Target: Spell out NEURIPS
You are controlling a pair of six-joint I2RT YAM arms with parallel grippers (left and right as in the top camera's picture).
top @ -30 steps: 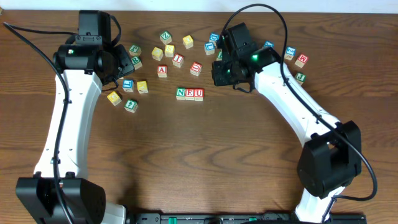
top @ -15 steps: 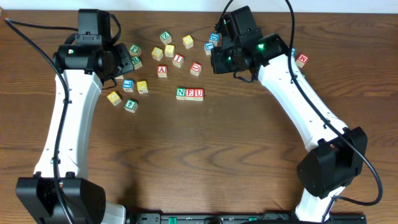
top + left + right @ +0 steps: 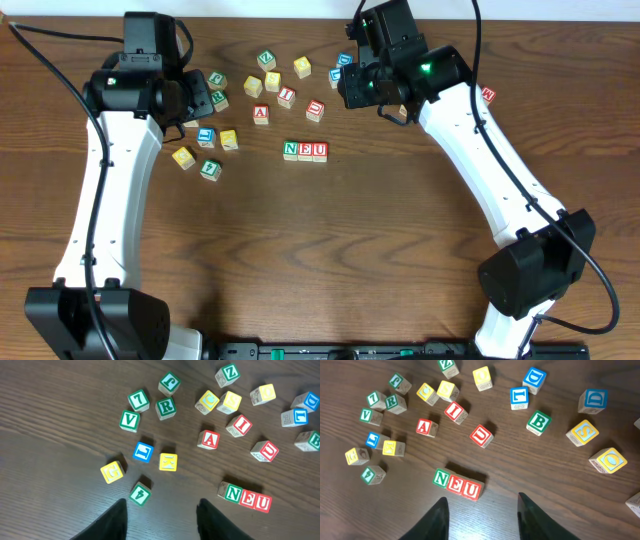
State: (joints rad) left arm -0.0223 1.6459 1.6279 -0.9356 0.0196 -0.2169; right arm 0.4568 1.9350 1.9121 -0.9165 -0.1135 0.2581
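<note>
Cubes (image 3: 305, 151) spelling NEU sit touching in line.

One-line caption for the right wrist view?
Open, empty right gripper over the table; N-E-U row lined up, R cube, I cube and other cubes scattered beyond.

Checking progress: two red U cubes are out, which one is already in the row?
The U touching the E, ending the line that N starts; the other red U sits alone, touching nothing.
</note>
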